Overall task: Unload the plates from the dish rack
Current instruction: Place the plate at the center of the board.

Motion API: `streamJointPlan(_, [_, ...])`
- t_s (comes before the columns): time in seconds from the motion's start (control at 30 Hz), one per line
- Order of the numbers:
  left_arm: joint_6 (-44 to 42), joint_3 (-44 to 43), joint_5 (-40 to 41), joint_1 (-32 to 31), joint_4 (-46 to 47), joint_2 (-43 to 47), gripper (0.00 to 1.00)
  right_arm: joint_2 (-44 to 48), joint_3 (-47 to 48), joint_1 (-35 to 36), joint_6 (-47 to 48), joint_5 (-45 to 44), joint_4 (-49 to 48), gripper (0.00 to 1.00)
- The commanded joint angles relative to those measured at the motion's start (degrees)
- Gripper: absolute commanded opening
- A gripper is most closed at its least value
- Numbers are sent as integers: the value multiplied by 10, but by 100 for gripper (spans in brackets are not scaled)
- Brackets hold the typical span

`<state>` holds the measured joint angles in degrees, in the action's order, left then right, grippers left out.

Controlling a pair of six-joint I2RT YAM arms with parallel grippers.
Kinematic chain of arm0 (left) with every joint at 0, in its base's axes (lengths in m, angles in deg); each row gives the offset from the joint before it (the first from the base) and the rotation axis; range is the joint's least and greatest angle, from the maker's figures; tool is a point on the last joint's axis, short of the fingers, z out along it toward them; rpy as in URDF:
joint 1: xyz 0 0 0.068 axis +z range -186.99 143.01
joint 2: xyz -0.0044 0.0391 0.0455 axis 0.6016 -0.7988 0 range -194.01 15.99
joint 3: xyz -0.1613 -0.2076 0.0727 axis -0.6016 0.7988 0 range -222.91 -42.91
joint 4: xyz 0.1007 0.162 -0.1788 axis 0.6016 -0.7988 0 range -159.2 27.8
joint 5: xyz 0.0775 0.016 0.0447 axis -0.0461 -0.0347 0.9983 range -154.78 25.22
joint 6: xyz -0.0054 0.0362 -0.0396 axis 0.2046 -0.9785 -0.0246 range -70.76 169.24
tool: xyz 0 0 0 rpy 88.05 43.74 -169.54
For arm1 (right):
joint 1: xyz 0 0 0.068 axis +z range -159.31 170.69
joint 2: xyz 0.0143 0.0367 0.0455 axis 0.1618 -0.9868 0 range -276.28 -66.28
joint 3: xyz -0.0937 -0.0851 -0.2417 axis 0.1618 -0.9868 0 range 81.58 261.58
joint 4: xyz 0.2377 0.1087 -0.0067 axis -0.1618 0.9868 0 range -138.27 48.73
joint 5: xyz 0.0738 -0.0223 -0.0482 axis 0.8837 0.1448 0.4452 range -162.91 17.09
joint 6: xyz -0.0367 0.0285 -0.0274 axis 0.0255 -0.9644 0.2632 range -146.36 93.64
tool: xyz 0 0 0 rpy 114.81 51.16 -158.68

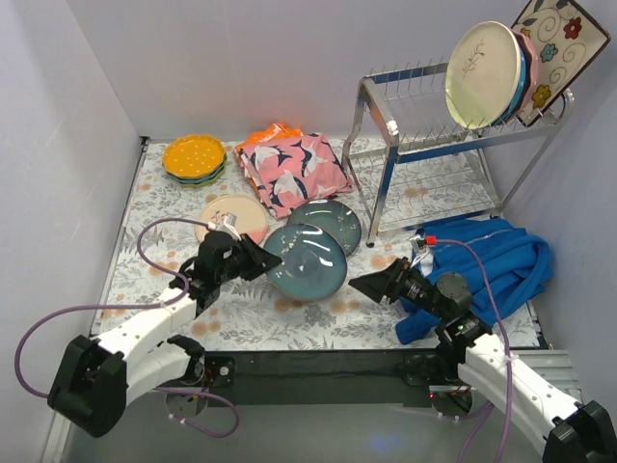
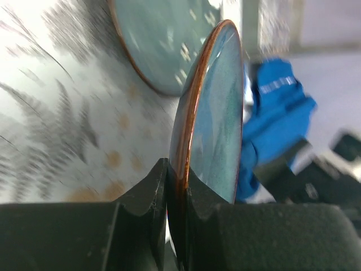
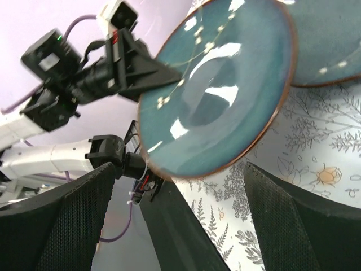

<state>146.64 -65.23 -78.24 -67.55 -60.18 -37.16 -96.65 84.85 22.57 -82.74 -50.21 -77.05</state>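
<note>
I find the glossy dark teal plate (image 1: 307,262) pinched at its brown rim by the closed left gripper (image 1: 262,260) and tilted over the fern-print table (image 1: 318,323), near a second teal plate (image 1: 333,222) lying flat. The right gripper (image 1: 364,285) stands wide open and empty beside it. The chrome wire dish rack (image 1: 424,145) holds a cream plate (image 1: 480,72) and a square floral plate (image 1: 557,43) on its top tier; an orange-topped stack (image 1: 193,154), a pink bird-print cloth (image 1: 289,169) and a blue garment (image 1: 501,260) lie around

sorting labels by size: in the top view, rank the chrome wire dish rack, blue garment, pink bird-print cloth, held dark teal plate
1. chrome wire dish rack
2. blue garment
3. pink bird-print cloth
4. dark teal round plate (held up nearer the camera; unsure against cloth)
</note>
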Motion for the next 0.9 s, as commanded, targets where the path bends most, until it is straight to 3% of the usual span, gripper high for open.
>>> streamJointPlan(0.0, [-30,-104,-34,39,94,-55,0,29,68,-1,58,2,24,98])
streamJointPlan(0.33, [-66,-231,-29,57,123,-242,0,109,42,-1,90,-47,41,97])
streamJointPlan(0.63, [-76,-271,-39,67,170,-356,0,162,57,-1,123,-86,98,96])
streamJointPlan(0.87, [-62,-267,-63,69,224,-403,0,146,74,-1,138,-96,130,95])
